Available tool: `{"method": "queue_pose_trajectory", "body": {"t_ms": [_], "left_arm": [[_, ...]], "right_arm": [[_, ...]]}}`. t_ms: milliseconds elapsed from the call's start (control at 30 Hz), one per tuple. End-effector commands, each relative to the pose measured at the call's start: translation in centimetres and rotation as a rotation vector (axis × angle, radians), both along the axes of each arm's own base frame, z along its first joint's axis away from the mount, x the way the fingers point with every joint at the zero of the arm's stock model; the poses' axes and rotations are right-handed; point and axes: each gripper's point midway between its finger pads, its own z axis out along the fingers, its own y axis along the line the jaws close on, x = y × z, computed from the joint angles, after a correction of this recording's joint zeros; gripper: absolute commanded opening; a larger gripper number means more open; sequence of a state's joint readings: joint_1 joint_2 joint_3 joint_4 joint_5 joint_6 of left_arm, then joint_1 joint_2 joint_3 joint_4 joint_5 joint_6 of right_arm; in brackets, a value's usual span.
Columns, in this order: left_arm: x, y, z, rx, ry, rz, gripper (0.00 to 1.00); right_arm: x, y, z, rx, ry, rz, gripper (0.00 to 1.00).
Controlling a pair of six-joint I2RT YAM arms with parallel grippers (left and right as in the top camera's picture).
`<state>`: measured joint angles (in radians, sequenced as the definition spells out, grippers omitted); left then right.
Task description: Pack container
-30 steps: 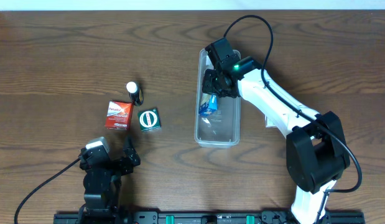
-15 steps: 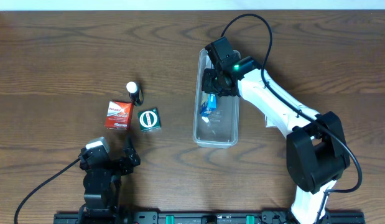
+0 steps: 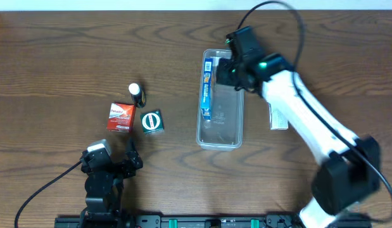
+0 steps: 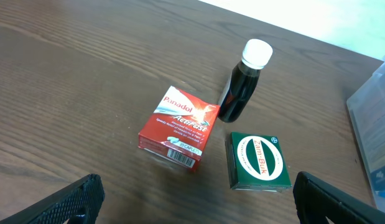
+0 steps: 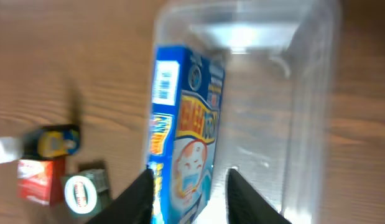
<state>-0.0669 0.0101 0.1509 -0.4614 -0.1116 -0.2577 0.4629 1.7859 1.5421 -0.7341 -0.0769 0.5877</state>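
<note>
Though blurred, clear container (image 3: 228, 130) seemingly holds oblong box (image 3: 208, 88).

A blue-and-white box (image 5: 186, 124) is seen lying lengthwise inside the clear container (image 5: 307, 93), against its left wall. Two dark fingers (image 5: 137, 199) are set apart at the lower edge, with the box's near end showing between them. On the wooden surface (image 5: 68, 50) to the left, a dark bottle (image 5: 55, 141), a red box (image 5: 35, 180) and a green box (image 5: 80, 191) are grouped closely, all blurred.

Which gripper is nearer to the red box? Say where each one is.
Left. The left gripper sits just below the red box in the overhead view, apart from it. The right gripper is far off to its right, over the container's top end.
</note>
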Motion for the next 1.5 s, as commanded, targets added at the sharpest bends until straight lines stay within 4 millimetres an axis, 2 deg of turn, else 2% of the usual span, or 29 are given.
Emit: {"method": "queue_pose_trajectory", "body": {"t_ms": [0,100,200,333,533,667,767,867,1033,1300,1467], "left_arm": [[0.0,0.2,-0.8,0.015,0.015,0.004,0.98],[0.0,0.2,-0.8,0.015,0.015,0.004,0.98],[0.0,0.2,-0.8,0.015,0.015,0.004,0.98],[0.0,0.2,-0.8,0.015,0.015,0.004,0.98],[0.0,0.2,-0.8,0.015,0.015,0.004,0.98],[0.0,0.2,-0.8,0.015,0.015,0.004,0.98],[0.0,0.2,-0.8,0.015,0.015,0.004,0.98],[0.0,0.2,-0.8,0.015,0.015,0.004,0.98],[0.0,0.2,-0.8,0.015,0.015,0.004,0.98],[0.0,0.2,-0.8,0.015,0.015,0.004,0.98],[0.0,0.2,-0.8,0.015,0.015,0.004,0.98]], "right_arm": [[-0.3,-1.4,1.1,-0.067,-0.032,-0.012,0.31],[-0.6,-1.7,0.1,-0.096,-0.006,-0.008,0.33],[-0.5,-0.1,0.0,-0.091,-0.036,0.087,0.32],[-0.4,1.1,-1.2,-0.101,-0.031,0.11,0.16],[0.0,3.4,-3.8,-0.073,-0.013,0.2,0.01],[0.2,4.3,-4.9,-0.051,0.002,0.225,0.01],[0.0,5.8,-4.8,-0.014,-0.019,0.319,0.01],[0.1,6.1,-4.6,-0.008,-0.034,0.326,0.01],[0.2,6.3,-4.7,-0.007,-0.041,0.334,0.01],[-0.1,6.6,-7.3,-0.023,0.016,0.344,0.01],[-0.3,5.3,-7.7,-0.057,0.047,0.319,0.01]]}}
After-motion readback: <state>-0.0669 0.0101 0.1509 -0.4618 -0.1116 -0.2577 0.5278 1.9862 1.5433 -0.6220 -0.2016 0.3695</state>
